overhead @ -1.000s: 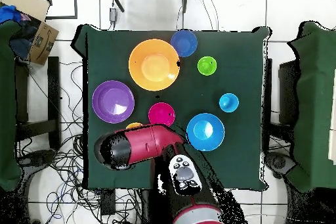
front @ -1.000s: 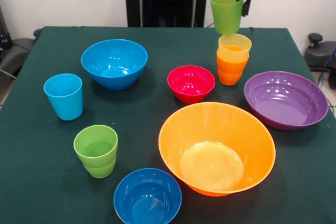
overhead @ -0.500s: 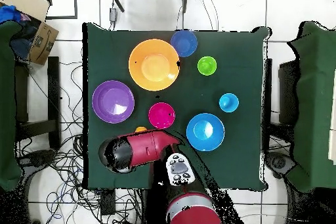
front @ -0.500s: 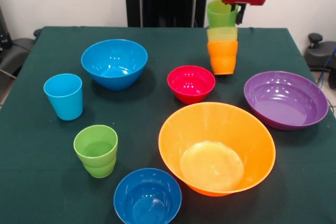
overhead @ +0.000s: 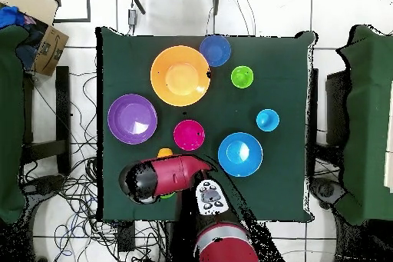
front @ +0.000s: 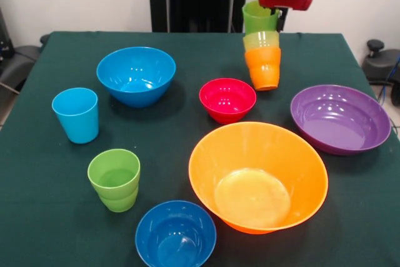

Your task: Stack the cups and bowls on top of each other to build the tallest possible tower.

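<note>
My gripper (front: pixel 279 12) is at the far right of the table, shut on the rim of a lime green cup (front: pixel 259 18). That cup sits nested in a yellow cup (front: pixel 261 40), which sits in an orange cup (front: pixel 263 68); this tower leans slightly. In the overhead view the red arm (overhead: pixel 165 178) hides the gripper, and only an edge of the orange cup (overhead: pixel 165 152) shows. Standing apart are a light blue cup (front: pixel 75 115), a stepped green cup (front: pixel 114 178), a red bowl (front: pixel 227 99), two blue bowls (front: pixel 136 74) (front: pixel 175 234), a purple bowl (front: pixel 340 119) and a large orange bowl (front: pixel 258 176).
The dark green table (front: pixel 37 217) carries all of it. The red bowl is the nearest neighbour of the tower, with the purple bowl to its right. In the overhead view a cardboard box (overhead: pixel 38 28) sits on the floor beside a side table beyond the table's edge.
The green cup came down from above into the yellow cup. The three nested cups then shifted left and toward the table's far edge, with the gripper over them.
</note>
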{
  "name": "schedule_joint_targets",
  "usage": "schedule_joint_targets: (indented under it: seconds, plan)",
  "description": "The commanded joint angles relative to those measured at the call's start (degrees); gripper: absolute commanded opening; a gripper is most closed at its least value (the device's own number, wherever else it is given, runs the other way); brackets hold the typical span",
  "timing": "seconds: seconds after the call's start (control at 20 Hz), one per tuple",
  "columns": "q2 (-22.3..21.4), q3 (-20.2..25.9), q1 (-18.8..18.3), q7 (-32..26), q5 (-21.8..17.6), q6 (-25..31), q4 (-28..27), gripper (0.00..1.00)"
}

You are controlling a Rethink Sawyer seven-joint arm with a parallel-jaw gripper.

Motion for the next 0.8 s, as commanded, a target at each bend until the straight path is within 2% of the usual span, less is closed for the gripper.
schedule_joint_targets:
  seconds: [0.05,0.3,0.8]
  plan:
    - [-0.99,2.02,0.25,6.38,3.10,-1.75,-3.07,0.00]
    - [-1.89,2.68,0.12,5.16,4.52,0.93,-4.88,0.00]
    - [-2.00,2.93,0.00,3.82,5.48,1.67,-6.65,0.00]
